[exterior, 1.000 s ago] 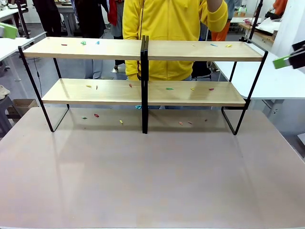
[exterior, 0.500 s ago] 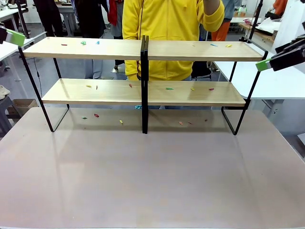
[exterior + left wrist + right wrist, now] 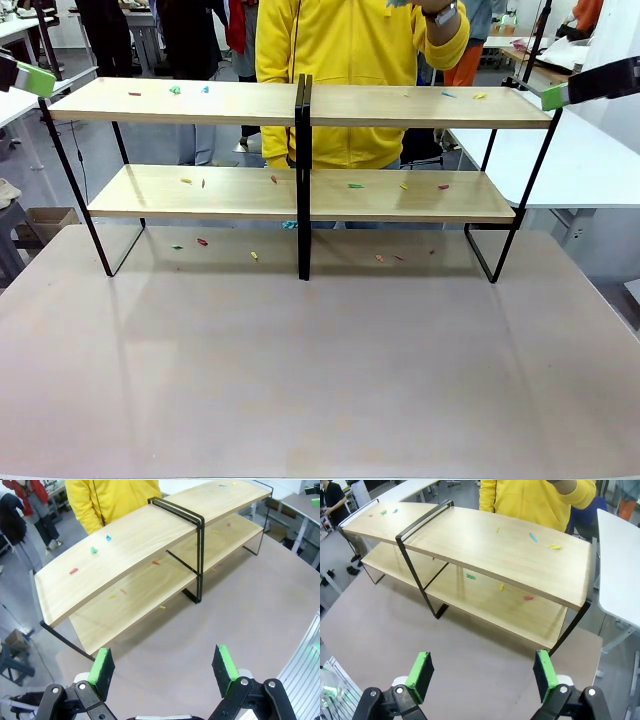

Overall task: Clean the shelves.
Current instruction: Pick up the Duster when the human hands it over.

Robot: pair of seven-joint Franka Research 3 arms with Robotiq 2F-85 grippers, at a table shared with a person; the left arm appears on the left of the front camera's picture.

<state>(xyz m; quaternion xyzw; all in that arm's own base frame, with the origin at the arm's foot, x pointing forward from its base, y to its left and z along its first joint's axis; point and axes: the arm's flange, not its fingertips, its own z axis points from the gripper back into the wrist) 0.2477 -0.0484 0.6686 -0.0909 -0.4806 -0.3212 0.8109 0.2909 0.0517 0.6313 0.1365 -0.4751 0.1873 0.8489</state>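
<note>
R arm has swung up & inward over the last sec: its green pad (image 3: 553,97) now sits level w/ the top board, just off the right end of the shelves (image 3: 200,100). L pad (image 3: 35,80) came in at the top-left corner & holds there. Both jaws wide open, nothing held; wrist views agree. Shelves stand at far side of bench (image 3: 320,380), person in yellow (image 3: 350,60) behind. Coloured scraps (image 3: 355,185) lie on both boards & on bench beneath. Approach only, cleaning not begun; top tier prob. first.
</note>
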